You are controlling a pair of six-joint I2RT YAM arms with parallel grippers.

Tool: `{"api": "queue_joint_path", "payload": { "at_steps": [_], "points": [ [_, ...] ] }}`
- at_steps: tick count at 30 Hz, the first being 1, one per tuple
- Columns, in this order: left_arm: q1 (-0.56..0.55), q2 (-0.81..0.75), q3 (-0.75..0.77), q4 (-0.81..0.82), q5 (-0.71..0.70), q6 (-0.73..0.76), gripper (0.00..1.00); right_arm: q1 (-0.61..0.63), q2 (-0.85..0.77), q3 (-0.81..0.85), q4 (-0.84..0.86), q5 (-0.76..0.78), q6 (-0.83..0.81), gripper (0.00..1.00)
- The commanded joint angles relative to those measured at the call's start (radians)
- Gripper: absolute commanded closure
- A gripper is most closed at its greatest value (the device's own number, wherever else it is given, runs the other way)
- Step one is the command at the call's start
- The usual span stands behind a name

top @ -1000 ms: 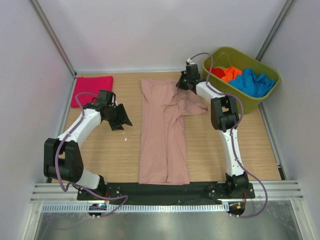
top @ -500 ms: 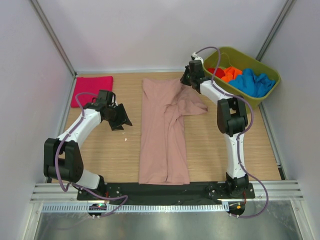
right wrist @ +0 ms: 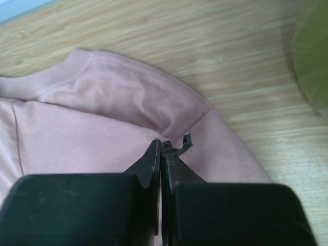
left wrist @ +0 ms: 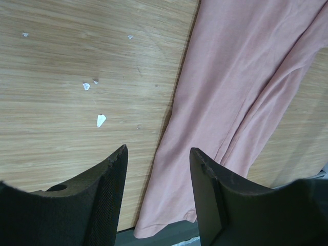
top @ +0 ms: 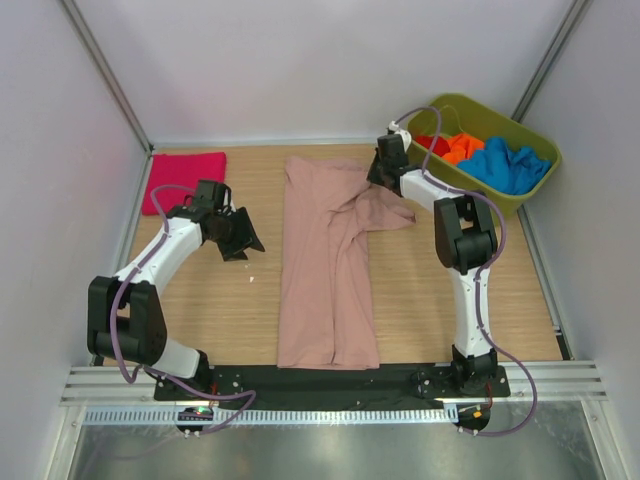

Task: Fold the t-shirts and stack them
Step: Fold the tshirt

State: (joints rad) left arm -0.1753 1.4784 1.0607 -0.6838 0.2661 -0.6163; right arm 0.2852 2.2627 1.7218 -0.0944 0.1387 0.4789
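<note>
One pink shirt (top: 325,270) lies as a long strip down the middle of the table (top: 230,320), with a sleeve flopped out to its right. The right hand (right wrist: 161,144) is closed at the shirt's far right corner, its tips on the cloth; I cannot tell whether any cloth is pinched. The left hand (left wrist: 158,154) hangs open above bare wood, just left of the shirt. A magenta shirt (top: 185,180) lies folded at the far left corner. A red shirt (top: 435,145), orange shirt (top: 462,148) and blue shirt (top: 510,165) sit in the tub (top: 522,207) at far right.
</note>
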Motion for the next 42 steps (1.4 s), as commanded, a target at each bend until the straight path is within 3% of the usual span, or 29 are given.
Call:
{"api": "queue_joint_path", "payload": {
  "at_steps": [1, 42],
  "points": [
    [0.005, -0.004, 0.024, 0.030, 0.027, 0.010, 0.47, -0.001, -0.100, -0.025, 0.032, 0.084, 0.029, 0.99],
    [0.011, -0.012, 0.024, 0.033, 0.027, 0.007, 0.46, 0.040, -0.187, -0.171, 0.018, 0.223, 0.130, 0.99]
  ]
}}
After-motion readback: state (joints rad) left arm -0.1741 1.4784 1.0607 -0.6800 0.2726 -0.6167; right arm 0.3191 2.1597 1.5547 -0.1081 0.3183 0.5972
